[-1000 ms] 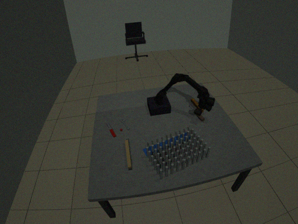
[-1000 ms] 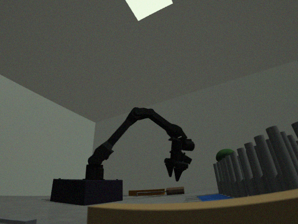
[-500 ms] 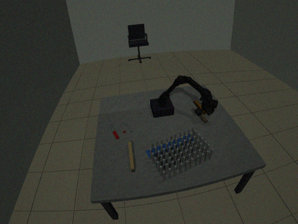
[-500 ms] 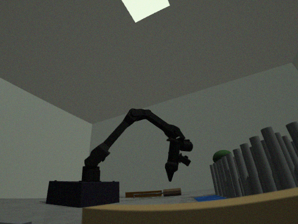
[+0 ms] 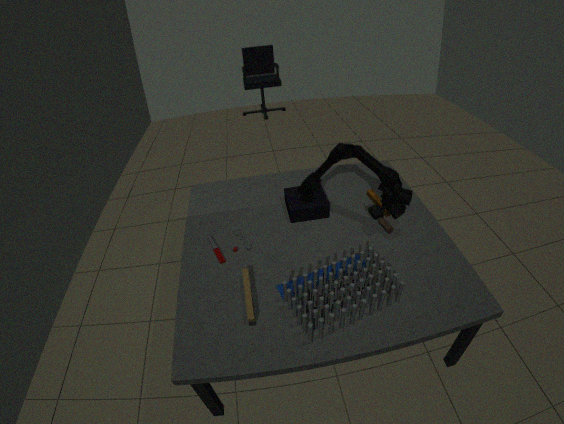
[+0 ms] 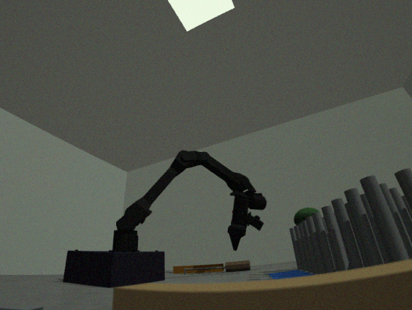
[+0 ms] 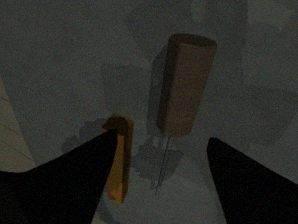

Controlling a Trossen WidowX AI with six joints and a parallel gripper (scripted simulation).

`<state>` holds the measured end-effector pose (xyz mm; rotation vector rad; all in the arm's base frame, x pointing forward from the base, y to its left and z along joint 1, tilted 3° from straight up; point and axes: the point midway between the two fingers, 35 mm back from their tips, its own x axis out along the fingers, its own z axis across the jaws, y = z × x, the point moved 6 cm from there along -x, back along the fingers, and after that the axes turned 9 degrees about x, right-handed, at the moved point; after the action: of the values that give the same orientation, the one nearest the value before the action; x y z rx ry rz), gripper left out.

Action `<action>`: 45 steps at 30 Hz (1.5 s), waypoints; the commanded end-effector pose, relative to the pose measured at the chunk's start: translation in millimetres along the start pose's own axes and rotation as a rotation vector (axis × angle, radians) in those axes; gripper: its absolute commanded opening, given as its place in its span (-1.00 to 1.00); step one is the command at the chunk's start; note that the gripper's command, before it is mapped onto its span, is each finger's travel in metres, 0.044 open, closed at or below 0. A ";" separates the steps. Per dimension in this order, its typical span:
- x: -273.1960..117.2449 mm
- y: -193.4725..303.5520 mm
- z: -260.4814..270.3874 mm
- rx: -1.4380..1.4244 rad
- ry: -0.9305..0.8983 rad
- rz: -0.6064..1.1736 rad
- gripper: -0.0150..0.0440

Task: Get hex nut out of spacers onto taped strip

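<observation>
The tool with a brown wooden handle [image 5: 385, 225] [image 6: 237, 265] [image 7: 187, 85] and a thin metal shaft lies on the table. My gripper [image 6: 235, 249] [image 7: 162, 140] is above it, pointing down, partly open and empty. In the wrist view the shaft shows between the fingertips and the handle farther up. The standing spacers [image 6: 369, 205] form a dense field, with the blue taped strip [image 5: 281, 289] [image 6: 288, 274] along its robot side. The hex nut cannot be made out. A red-handled tool [image 5: 219, 255] lies at the left.
An orange block [image 5: 373, 196] [image 6: 179, 270] [image 7: 120, 170] lies beside the brown-handled tool, close to the left finger in the wrist view. A yellow bar [image 5: 249, 297] lies left of the spacers. A small red object [image 5: 235, 249] lies near thin wire outlines. A green rounded thing [image 6: 307, 215] shows behind the spacers.
</observation>
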<state>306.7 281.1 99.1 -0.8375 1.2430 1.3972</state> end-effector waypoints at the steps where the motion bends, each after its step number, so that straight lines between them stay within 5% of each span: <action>1: 4.4 -1.6 -0.6 0.007 -0.003 0.002 0.46; 42: 64.1 -20.3 -16.0 0.007 -0.001 0.001 0.46; 45: 64.1 -20.3 -16.0 0.007 -0.001 0.001 0.19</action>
<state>310.4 279.7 31.3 -0.8314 1.2501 1.3911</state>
